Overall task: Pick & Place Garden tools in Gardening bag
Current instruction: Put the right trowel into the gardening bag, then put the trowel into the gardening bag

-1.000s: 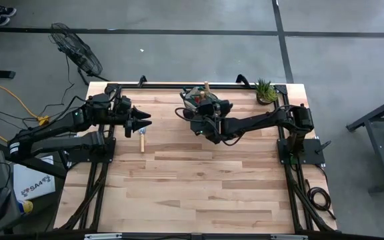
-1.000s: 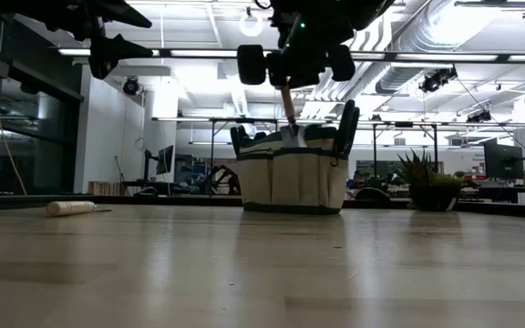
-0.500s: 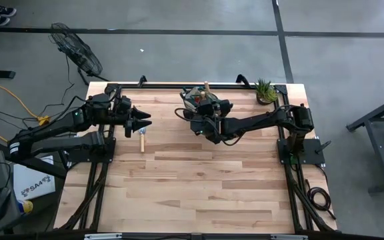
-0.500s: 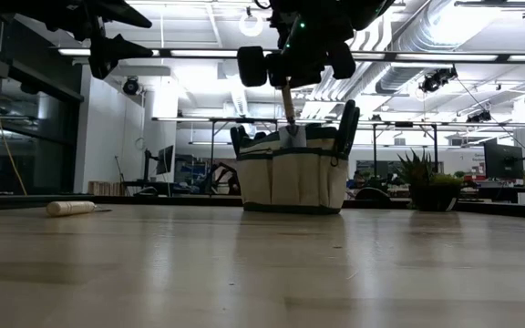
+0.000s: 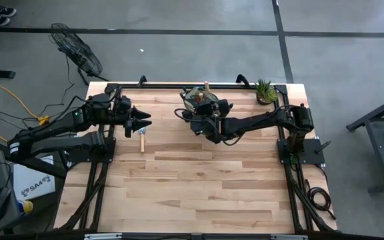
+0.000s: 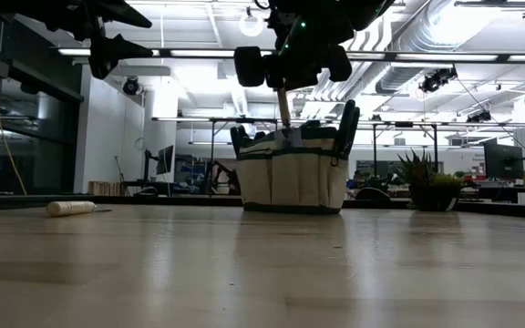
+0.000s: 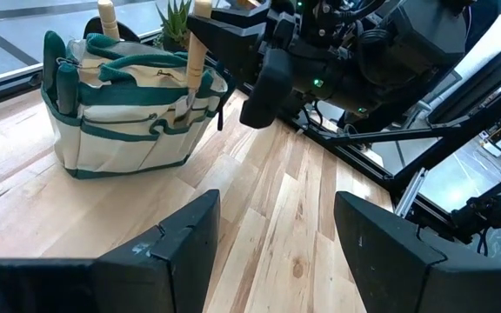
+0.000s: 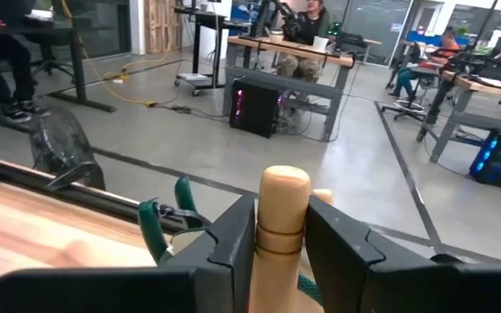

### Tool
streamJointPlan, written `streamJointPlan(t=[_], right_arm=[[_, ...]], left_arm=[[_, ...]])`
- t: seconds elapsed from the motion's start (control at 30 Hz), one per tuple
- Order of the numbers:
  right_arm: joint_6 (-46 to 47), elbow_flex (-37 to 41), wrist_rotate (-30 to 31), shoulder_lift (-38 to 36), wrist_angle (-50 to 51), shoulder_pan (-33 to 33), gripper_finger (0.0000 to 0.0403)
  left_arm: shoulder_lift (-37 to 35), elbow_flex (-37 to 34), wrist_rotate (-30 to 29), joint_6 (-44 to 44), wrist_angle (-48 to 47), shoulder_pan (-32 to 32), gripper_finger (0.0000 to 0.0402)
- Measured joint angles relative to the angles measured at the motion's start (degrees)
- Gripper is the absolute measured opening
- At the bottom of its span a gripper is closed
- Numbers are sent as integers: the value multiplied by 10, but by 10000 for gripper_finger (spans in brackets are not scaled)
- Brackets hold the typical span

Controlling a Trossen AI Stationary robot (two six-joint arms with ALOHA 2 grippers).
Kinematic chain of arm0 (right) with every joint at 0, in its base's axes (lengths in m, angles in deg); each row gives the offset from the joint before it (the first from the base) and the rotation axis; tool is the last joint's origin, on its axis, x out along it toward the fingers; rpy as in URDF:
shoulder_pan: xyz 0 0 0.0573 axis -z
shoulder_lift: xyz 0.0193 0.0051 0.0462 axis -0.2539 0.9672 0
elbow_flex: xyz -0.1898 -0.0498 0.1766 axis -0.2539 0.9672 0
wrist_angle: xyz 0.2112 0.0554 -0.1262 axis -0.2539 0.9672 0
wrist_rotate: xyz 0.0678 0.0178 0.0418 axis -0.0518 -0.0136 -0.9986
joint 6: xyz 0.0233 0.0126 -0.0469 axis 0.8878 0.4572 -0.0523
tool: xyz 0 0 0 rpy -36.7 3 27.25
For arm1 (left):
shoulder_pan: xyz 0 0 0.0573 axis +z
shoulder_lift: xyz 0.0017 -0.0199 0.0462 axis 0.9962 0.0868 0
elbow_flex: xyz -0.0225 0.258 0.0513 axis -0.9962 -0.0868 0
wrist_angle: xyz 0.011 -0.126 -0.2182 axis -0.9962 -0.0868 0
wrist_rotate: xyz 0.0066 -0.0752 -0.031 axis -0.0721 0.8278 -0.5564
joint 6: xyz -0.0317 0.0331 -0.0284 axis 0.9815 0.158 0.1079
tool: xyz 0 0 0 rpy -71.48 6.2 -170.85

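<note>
The beige gardening bag [image 6: 292, 179] with green trim stands on its base at the table's far middle; it also shows in the high view [image 5: 193, 98] and the left wrist view [image 7: 129, 117]. Green pruner handles [image 8: 159, 222] and a second wooden handle [image 7: 107, 17] stick out of it. My right gripper [image 6: 285, 71] is above the bag, shut on a wooden-handled tool [image 6: 284, 107]. Another wooden-handled tool [image 6: 71, 208] lies flat on the table at the left [image 5: 142, 140]. My left gripper [image 5: 144, 120] hovers open above it. My right gripper pinches the tool's wooden handle between its two fingers, just below its rounded free end [image 8: 281, 230]. The fingers [image 8: 233, 239] lie across the handle, about level, coming from the table's right. The handle stands nearly upright, and its lower end [image 6: 288, 129] reaches down into the bag's open top.
A small potted plant [image 5: 266, 91] stands at the table's far right corner, to the right of the bag in the low view [image 6: 431, 189]. The light wooden table top [image 5: 199, 187] stretches toward the near edge. A fan [image 5: 79, 50] stands on the floor beyond the far left corner.
My right gripper has shifted a little toward the table's left over the bag with the tool, and the handle now stands more upright than before. My left gripper has kept still.
</note>
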Motion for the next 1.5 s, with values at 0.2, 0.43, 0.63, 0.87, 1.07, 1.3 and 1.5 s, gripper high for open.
streamJointPlan(t=[0.2, 0.43, 0.63, 0.87, 1.07, 1.3, 1.5], right_arm=[[-1, 0, -2, 0, 0, 0, 90], [34, 0, -37, 0, 31, 2, 91], [97, 0, -48, 0, 98, 10, 128], [120, 0, -38, -10, 112, 11, 187], [120, 0, -75, -53, 121, 14, 195], [111, 0, -134, -106, 127, 28, 174], [58, 0, -259, -136, 125, 57, 123]], left_arm=[[0, 0, 0, 0, 0, 0, 222], [0, 0, 0, 0, 0, 0, 222], [0, 0, 0, 0, -2, 0, 222], [0, 0, 0, 0, -2, 0, 222], [0, 0, 0, 0, -2, 0, 222], [0, 0, -1, 0, -2, 0, 222], [0, 0, -2, 0, -2, 0, 222]])
